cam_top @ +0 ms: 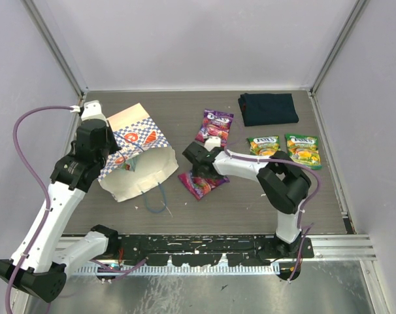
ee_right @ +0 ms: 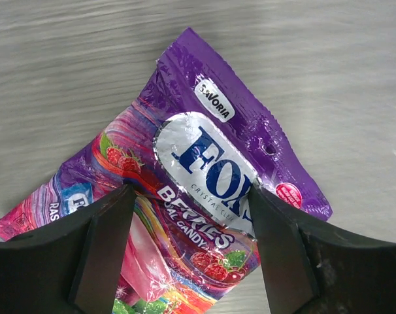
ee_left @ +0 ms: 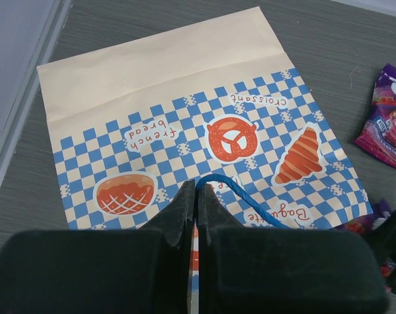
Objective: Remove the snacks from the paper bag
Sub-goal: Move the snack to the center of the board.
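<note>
Here, glossy purple packet (ee_right: 211,150), checkered paper bag (ee_left: 159,78)

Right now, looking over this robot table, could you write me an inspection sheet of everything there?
Surface: dark grey wood-grain table, no spills seen.
Job's things: cream paper bag with blue checks lies on its side; out on the table are a glossy purple candy packet, a second purple packet and two green packets.
Clutter: dark navy folded cloth at the far edge.
Grippers: left gripper shut on the bag's blue cord handle; right gripper open, astride the glossy purple candy packet.
Cables: lilac cables loop along both arms; blue cord handle crosses the bag.
Surroundings: pale walls on three sides.
</note>
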Robot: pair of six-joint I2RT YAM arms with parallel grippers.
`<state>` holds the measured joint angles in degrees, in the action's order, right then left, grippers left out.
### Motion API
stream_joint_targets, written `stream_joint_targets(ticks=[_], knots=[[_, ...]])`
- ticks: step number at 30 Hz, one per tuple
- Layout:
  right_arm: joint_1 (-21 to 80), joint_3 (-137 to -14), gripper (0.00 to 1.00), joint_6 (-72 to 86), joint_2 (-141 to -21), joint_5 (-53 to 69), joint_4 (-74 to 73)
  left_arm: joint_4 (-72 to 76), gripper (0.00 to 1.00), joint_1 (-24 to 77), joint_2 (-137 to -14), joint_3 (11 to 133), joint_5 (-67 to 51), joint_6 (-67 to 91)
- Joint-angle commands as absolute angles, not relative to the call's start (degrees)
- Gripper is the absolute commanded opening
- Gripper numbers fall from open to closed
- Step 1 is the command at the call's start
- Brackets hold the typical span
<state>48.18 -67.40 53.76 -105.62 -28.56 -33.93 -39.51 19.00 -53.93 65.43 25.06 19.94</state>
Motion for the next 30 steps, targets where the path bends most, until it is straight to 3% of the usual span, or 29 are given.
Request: stream_joint_targets(ticks=[1, 5, 10, 14, 17, 23, 30], knots=[[50.44, -68.50, 0.74, 37.01, -112.55, -10.27, -23.98, -35.89, 0.00, 18.73, -53.01, 65.53, 25.38, 19.34], [50.45, -64.47, 0.76, 27.01, -109.70, -2.13, -11.28, -36.34, 0.00, 18.79, -52.51, 65.65, 26.17, 19.35], [50.45, -63.09, 0.82, 22.96, -102.93, -6.11, -10.82, -36.59, 0.00, 18.73, -52.29, 65.68, 26.61, 19.48], [50.44, -54.44, 0.99, 25.74, -92.22, -7.07, -4.04, -35.45, 0.00, 18.73, -52.11, 65.02, 26.12, 19.47], [50.54, -49.04, 1.00, 28.69, -86.03, -6.16, -0.57, -33.98, 0.00, 18.74, -51.62, 64.28, 24.79, 19.34], [50.87, -52.49, 1.00, 34.49, -83.37, -12.99, -11.75, -33.96, 0.00, 18.79, -52.70, 64.31, 25.67, 19.03], [55.34, -63.68, 1.00, 54.31, -91.51, -27.39, -30.11, -34.83, 0.00, 18.78, -54.08, 65.19, 23.99, 19.84]])
